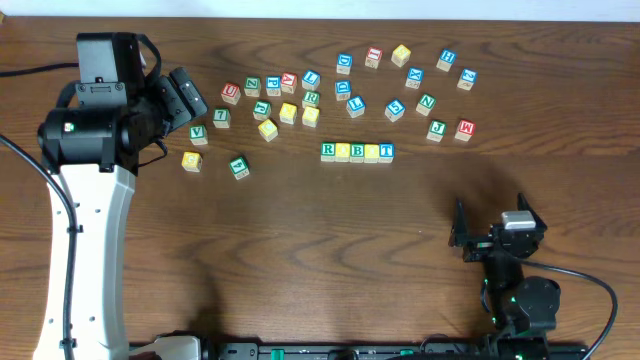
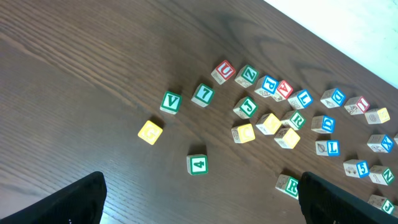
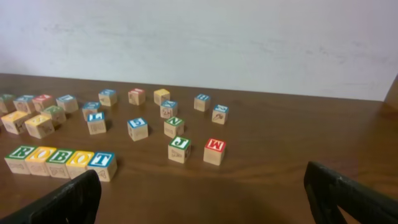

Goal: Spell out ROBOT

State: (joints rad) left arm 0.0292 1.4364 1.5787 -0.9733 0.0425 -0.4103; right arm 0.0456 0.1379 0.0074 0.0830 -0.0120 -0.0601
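Observation:
Five letter cubes stand in a straight touching row at mid table and read ROBOT (image 1: 357, 151): green R (image 1: 328, 151), yellow O, green B, yellow O, blue T (image 1: 386, 151). The right wrist view has the same row at lower left, from R (image 3: 20, 157) to T (image 3: 101, 164). In the left wrist view only the R cube (image 2: 288, 185) peeks out beside the right finger. My left gripper (image 1: 188, 95) (image 2: 200, 200) hangs open and empty at the far left. Near the front right, my right gripper (image 1: 492, 225) (image 3: 200, 190) is also open and empty, well clear of the row.
Several loose letter cubes lie scattered behind the row, across the back of the table (image 1: 300, 60). Nearest my left gripper are a green V (image 2: 170, 102), a green 7 (image 2: 197, 164) and a yellow cube (image 2: 150, 132). A green J (image 3: 180, 149) and red M (image 3: 214, 151) sit right of the row.

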